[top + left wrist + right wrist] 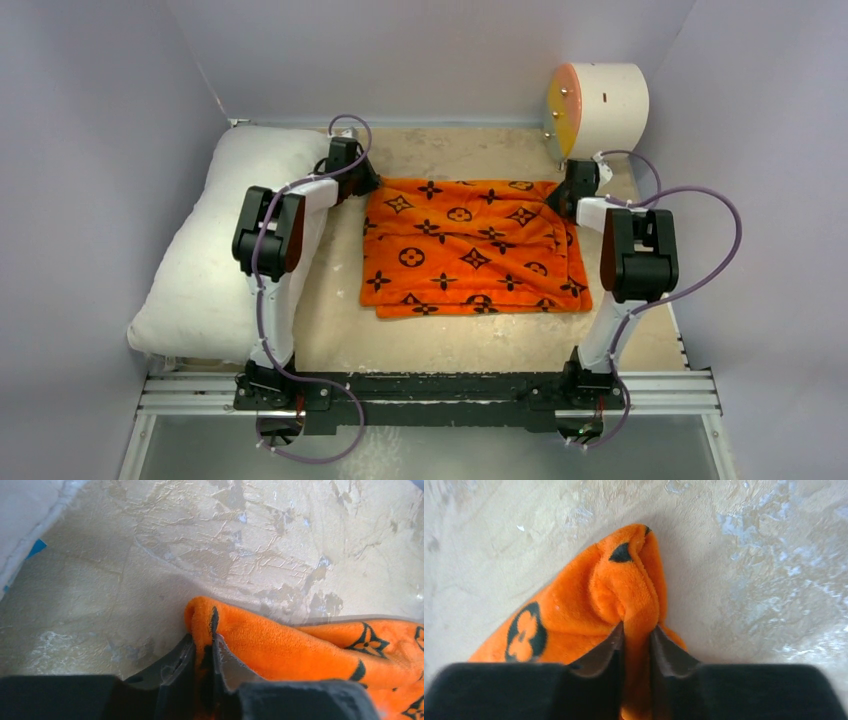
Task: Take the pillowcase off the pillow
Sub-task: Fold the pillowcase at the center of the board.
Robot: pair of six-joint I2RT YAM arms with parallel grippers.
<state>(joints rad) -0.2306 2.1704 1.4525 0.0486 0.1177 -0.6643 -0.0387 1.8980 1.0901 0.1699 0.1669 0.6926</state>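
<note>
The orange pillowcase (472,247) with black motifs lies flat in the middle of the table, apart from the pillow. The white pillow (215,250) lies bare along the left side; its edge with a blue tag (36,547) shows at the left of the left wrist view. My left gripper (362,184) is shut on the pillowcase's far left corner (210,625). My right gripper (568,196) is shut on the far right corner (631,592), the fabric bunched between its fingers (611,645).
A white cylinder with an orange face (598,108) stands at the back right, just behind the right gripper. The beige table surface (440,345) is walled in on the left, back and right. A metal rail (430,392) holds the arm bases at the near edge.
</note>
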